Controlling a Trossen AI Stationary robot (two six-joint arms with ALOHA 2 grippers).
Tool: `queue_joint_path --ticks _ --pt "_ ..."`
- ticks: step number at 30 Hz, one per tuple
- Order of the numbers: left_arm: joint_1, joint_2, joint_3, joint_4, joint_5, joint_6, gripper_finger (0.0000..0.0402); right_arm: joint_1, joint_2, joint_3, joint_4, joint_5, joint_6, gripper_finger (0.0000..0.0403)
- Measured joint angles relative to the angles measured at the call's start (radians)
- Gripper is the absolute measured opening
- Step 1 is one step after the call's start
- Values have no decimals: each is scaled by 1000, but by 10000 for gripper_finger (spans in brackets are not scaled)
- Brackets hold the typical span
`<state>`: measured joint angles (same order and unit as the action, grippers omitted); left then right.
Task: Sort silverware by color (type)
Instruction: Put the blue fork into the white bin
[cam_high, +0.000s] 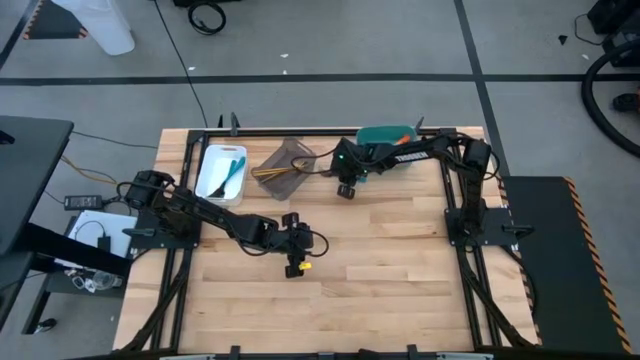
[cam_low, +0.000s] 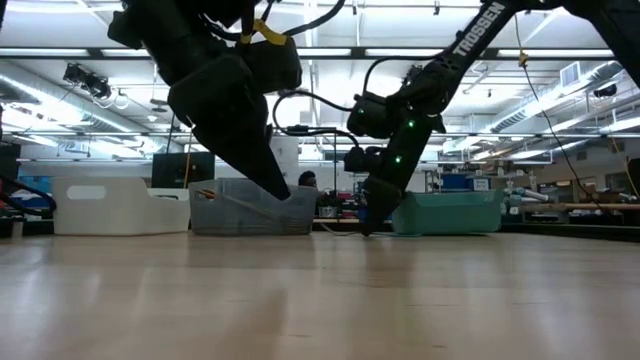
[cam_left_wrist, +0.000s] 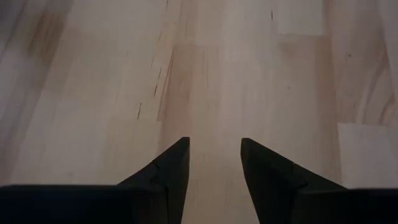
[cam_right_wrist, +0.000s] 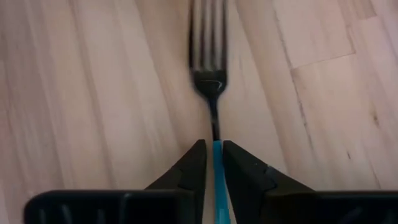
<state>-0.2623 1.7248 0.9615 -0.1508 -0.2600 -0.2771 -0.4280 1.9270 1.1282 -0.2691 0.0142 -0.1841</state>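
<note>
My right gripper (cam_high: 346, 190) (cam_right_wrist: 214, 146) hovers over the far middle of the table, in front of the bins, closing around a fork (cam_right_wrist: 210, 56) with a blue handle and metal tines. In the low view it (cam_low: 366, 225) points down close to the tabletop. My left gripper (cam_high: 293, 268) (cam_left_wrist: 214, 149) is open over bare wood near the table's centre, touching nothing. Blue utensils (cam_high: 232, 175) lie in the white bin (cam_high: 208, 172), tan wooden ones (cam_high: 275, 172) in the grey-brown bin (cam_high: 297, 150), and an orange piece (cam_high: 400, 139) in the teal bin (cam_high: 375, 133). My right gripper is still closing around the fork's blue plastic handle (cam_right_wrist: 217, 163), one finger on either side, close to where the metal neck begins. The fingers lie along the fork, and the tines (cam_right_wrist: 208, 31) stick out ahead of the fingertips. Whether the fork is clear of the table I cannot tell.
The three bins stand in a row along the table's far edge, white at the left, grey-brown in the middle, teal at the right. Both arm bases sit at the left and right edges. Bare wood spreads over the near half of the table (cam_high: 400, 280).
</note>
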Motion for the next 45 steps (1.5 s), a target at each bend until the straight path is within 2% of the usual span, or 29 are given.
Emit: queue_joint_path --ticks 6,20,40,45 --pt "0 0 0 -29 0 1 153 20 -1 -1 -5 46 24 42" --pt "0 -1 0 -61 0 1 153 22 -3 -1 -15 19 63 17" --pt "0 -1 0 -99 -1 1 153 70 -89 -4 -53 3 130 14" --pt "1 -1 0 -98 -77 99 153 99 -90 -4 -57 5 162 14"
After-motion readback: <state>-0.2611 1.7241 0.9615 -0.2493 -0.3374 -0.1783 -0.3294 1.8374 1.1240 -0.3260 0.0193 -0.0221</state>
